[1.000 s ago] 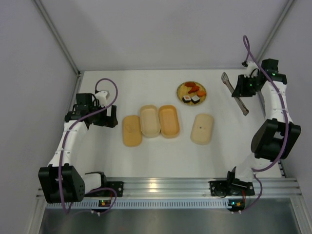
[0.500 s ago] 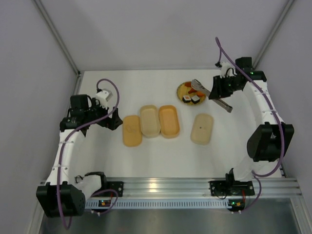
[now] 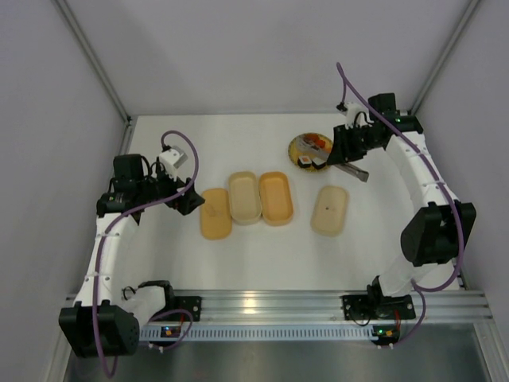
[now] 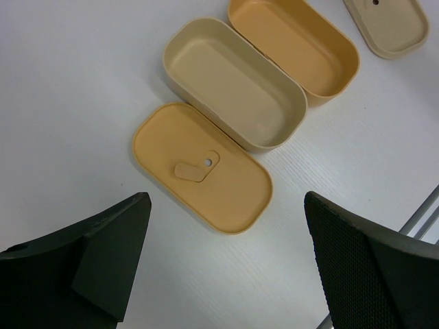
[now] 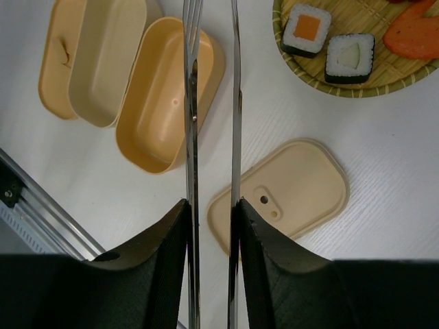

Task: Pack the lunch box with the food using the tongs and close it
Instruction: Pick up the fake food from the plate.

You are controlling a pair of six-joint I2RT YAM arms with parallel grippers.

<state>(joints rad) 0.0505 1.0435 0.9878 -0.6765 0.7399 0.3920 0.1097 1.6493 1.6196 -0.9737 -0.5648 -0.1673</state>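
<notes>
The tongs [image 5: 191,103] stick out from my right gripper [image 5: 212,205], which is shut on their two silvery arms; the arms stand a little apart. From above, the right gripper [image 3: 343,155] hangs beside the woven plate [image 3: 296,148], with the tongs' tail [image 3: 355,171] behind it. The food lies on that plate [image 5: 302,72]: two sushi rolls [image 5: 306,29] [image 5: 350,57] and orange-red pieces [image 5: 415,38]. The lunch box lies in parts: cream tray [image 3: 245,196], orange tray [image 3: 275,197], orange lid [image 3: 215,213], cream lid [image 3: 330,210]. My left gripper [image 4: 225,199] is open and empty just off the orange lid [image 4: 202,168].
Grey walls close in the white table at the back and both sides. An aluminium rail [image 3: 270,304] runs along the near edge and shows at the corner of the left wrist view [image 4: 422,216]. Both trays [image 4: 233,82] [image 4: 295,44] are empty.
My right arm has swung left from the table's right side, carrying the tongs over to the woven plate. The left arm has shifted slightly right toward the orange lid.
</notes>
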